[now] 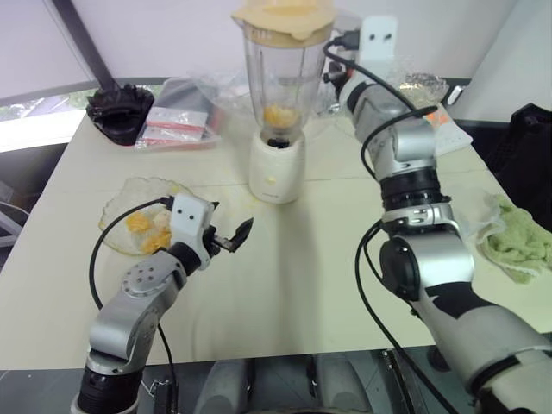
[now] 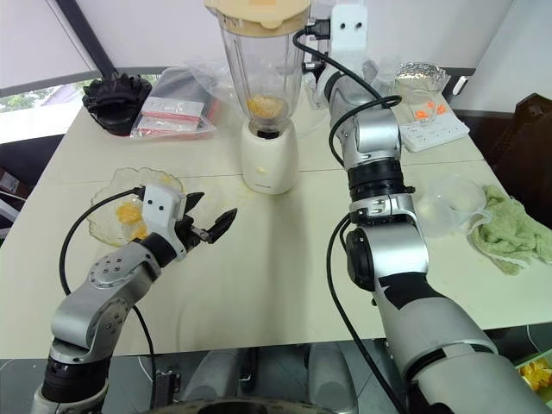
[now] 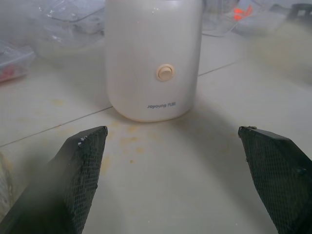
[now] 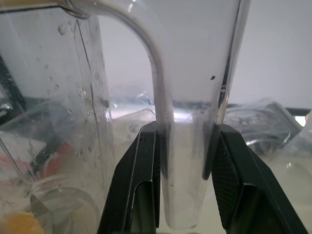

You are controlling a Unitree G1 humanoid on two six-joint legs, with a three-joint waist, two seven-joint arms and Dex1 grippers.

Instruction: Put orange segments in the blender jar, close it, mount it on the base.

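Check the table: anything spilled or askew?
Small yellowish juice stains on the cream table just in front of the squat cream-white base. The flat cream lid sits slightly askew on the tall clear blender jar. Nothing else stands out.
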